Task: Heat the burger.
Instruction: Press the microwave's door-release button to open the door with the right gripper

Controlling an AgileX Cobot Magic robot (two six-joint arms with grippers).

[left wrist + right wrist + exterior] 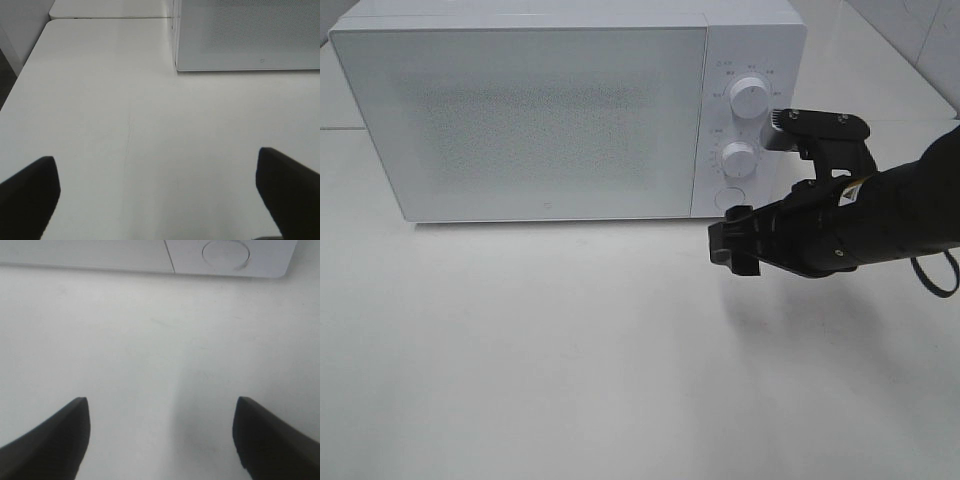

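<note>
**Overhead view.** A white microwave [520,110] stands at the back of a white tabletop [570,380]. Its door [520,120] is shut, and the speckled window shows nothing of the interior. The control panel, right of the door, carries an upper knob [748,97], a lower knob [739,158] and, lowest, a round button [728,197]. The right arm [880,215] enters from the right edge. Its right end effector [732,242] is held above the tabletop just in front of the panel's lower corner, near the button; whether it touches the microwave cannot be told. The left arm is outside this view.

**Right wrist view.** The two dark fingers [50,445] of the right end effector stand well apart with only bare tabletop between them, so it is open and holds nothing. The microwave's bottom edge and the button [226,254] lie ahead of the fingers.

**Left wrist view.** The left end effector [160,200] is spread wide, its fingers [30,195] at opposite edges of the view, and it is empty above bare tabletop. A lower corner of the microwave's door lies ahead of it, well apart from the fingers.

**Burger.** The burger appears in none of the three views, so its place cannot be told.
</note>
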